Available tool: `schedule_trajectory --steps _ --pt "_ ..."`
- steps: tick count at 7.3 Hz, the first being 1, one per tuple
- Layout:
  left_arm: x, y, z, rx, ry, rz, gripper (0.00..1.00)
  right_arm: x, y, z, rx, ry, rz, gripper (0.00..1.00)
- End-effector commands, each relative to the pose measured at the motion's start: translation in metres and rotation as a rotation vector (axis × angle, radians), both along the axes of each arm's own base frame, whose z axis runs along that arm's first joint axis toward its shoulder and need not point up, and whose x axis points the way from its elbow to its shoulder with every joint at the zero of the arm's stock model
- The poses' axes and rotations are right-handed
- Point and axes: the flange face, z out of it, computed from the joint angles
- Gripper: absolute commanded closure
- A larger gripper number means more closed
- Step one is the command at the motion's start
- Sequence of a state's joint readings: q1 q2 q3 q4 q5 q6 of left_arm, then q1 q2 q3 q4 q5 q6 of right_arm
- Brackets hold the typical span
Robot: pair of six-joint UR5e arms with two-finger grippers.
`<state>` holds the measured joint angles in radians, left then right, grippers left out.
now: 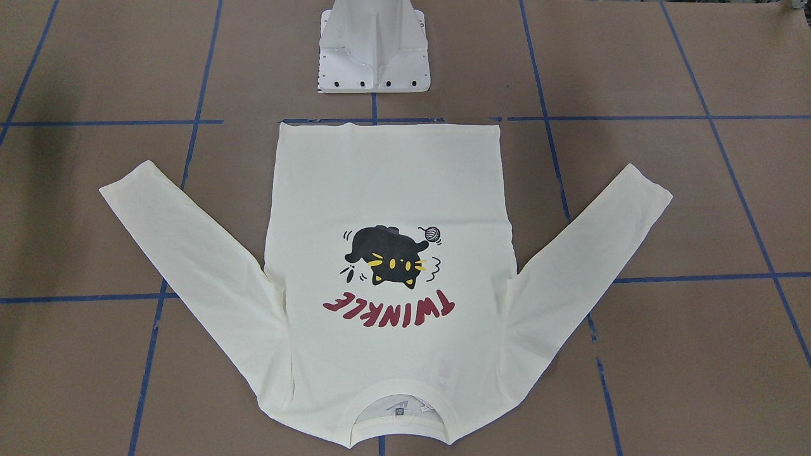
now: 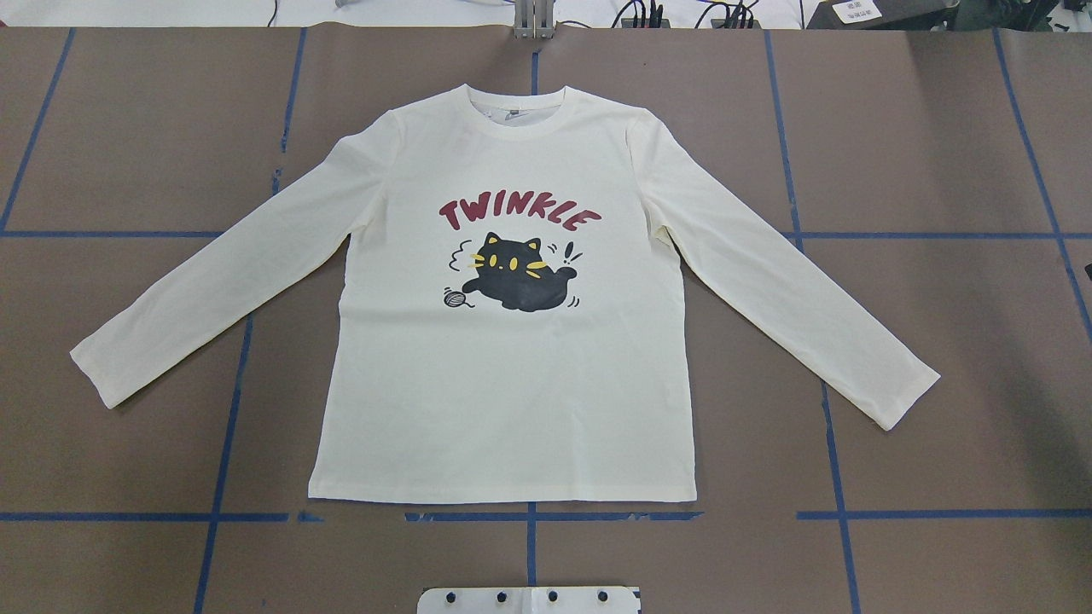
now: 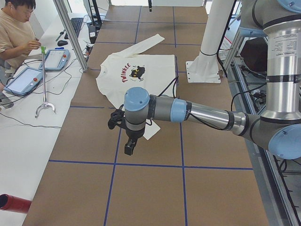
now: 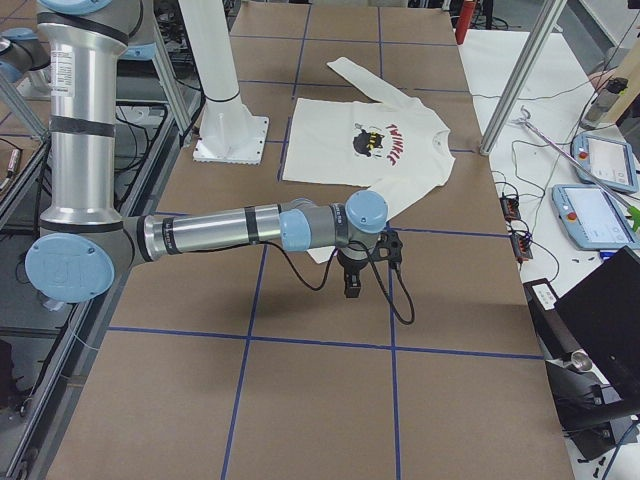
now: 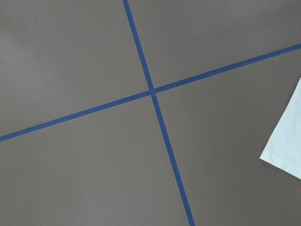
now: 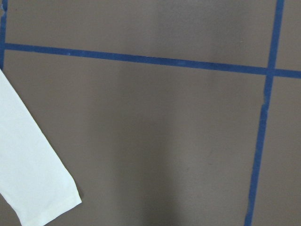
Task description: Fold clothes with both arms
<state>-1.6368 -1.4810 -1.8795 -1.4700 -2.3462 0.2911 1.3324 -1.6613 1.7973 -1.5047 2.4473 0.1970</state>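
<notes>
The cream-white shirt [image 2: 512, 384] lies flat and face up on the brown table, with the black cat and red "TWINKLE" print showing and both sleeves spread out and down. It also shows in the front-facing view [image 1: 386, 190] and both side views [image 3: 141, 70] [image 4: 340, 150]. My left gripper [image 3: 129, 143] hangs above the table near the left sleeve's cuff [image 5: 287, 141]. My right gripper [image 4: 352, 285] hangs near the right sleeve's cuff [image 6: 28, 179]. Both show only in the side views, so I cannot tell whether they are open or shut. Neither touches the shirt.
The white pedestal base [image 1: 374, 50] stands just behind the shirt's hem. Blue tape lines [image 2: 529, 516] grid the table. An operator [image 3: 14, 28] sits at the far side, with tablets [image 3: 23, 80] and a metal grabber stick [image 3: 44, 80]. A red cylinder [image 3: 14, 203] lies at the near corner.
</notes>
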Motion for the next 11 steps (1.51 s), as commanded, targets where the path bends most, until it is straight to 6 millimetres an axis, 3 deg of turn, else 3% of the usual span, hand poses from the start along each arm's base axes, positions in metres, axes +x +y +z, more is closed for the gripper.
schedule_trajectory --steps 1,2,3,4,5,7,10,11 --pt "0.005 0.003 0.0 0.035 0.059 0.008 0.0 -0.086 0.029 -0.005 0.003 -0.015 0.045 0.0" --pt "0.005 0.003 -0.001 0.037 0.061 0.008 0.0 -0.132 0.049 -0.008 -0.029 -0.027 0.106 0.0" --pt "0.005 0.001 -0.005 0.073 0.063 0.009 0.0 -0.162 0.065 -0.016 -0.056 -0.064 0.176 0.01" --pt "0.006 0.001 -0.004 0.073 0.078 0.01 0.0 -0.167 0.082 -0.009 -0.077 -0.081 0.184 0.02" --pt "0.007 0.001 -0.004 0.072 0.08 0.01 0.0 -0.169 0.088 0.0 -0.09 -0.069 0.175 0.11" --pt "0.007 0.001 -0.004 0.051 0.085 -0.012 0.0 -0.179 0.088 0.019 -0.089 -0.026 0.177 0.18" --pt "0.006 0.001 -0.005 0.039 0.087 -0.027 0.0 -0.182 0.088 0.022 -0.092 -0.018 0.176 0.44" --pt "0.006 0.001 -0.005 0.038 0.085 -0.028 0.0 -0.188 0.089 0.023 -0.092 -0.017 0.166 0.45"
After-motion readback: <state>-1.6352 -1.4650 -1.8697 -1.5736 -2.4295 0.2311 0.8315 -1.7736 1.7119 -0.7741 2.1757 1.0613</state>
